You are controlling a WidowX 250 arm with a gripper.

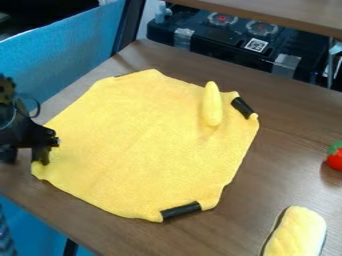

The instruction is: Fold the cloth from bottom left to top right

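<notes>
As fuzzy yellow cloth (140, 145) lies across woodgrain table (294, 115), black end effector (43, 154) at its left corner; open or closed unclear

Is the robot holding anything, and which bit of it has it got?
I can't tell for sure. The gripper is right at the left corner of the yellow cloth, but it may not have pinched it.

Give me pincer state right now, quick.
Pincer: at the yellow cloth's corner on the picture's left; can't tell whether it's open or closed, or gripping the cloth.
</notes>
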